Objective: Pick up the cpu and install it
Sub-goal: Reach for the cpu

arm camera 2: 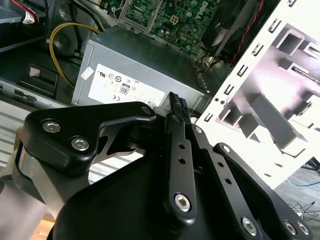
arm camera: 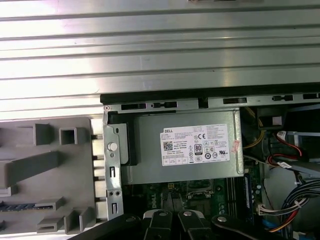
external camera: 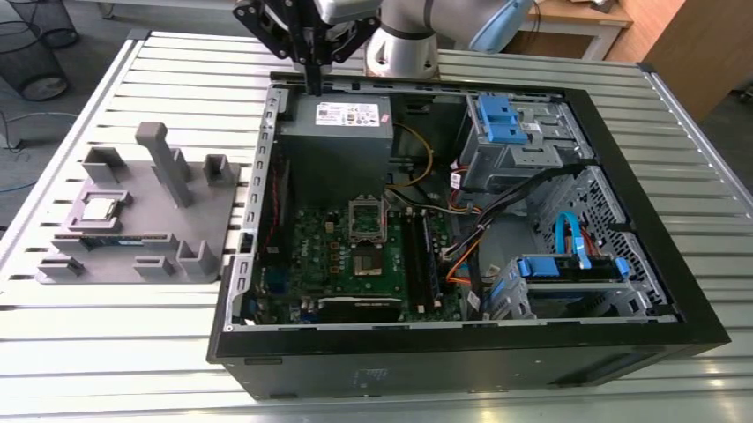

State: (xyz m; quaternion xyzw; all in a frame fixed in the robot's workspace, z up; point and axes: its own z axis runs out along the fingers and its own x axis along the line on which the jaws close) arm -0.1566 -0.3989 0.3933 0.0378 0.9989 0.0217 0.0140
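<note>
Two containers are laid out on the table (external camera: 118, 352), is that so?
Yes: a tray (external camera: 212, 220) at the exterior view's left, and an open case (external camera: 471, 361) set just beside it.
Where is the cpu found?
The cpu (external camera: 98, 209) is seated flat in a square recess of the tray, and a memory stick (external camera: 112, 240) is laid in a slot just beside it.
What is held in the case?
A power supply (external camera: 335, 132) at the far end, a board (external camera: 353, 264) nearer, and drive cages (external camera: 512, 132) and cables (external camera: 518, 189) at the exterior view's right.
And the gripper?
The gripper (external camera: 313, 86) is hung over the case's far rim, above the power supply's far edge. Its fingers (arm camera 2: 176, 115) are drawn together and nothing is gripped. It is set well apart from the cpu.
What room is left?
Bare table is seen beyond the far rim and on the tray's near side; the board's middle is left uncovered, hemmed in by the power supply and the cables
</note>
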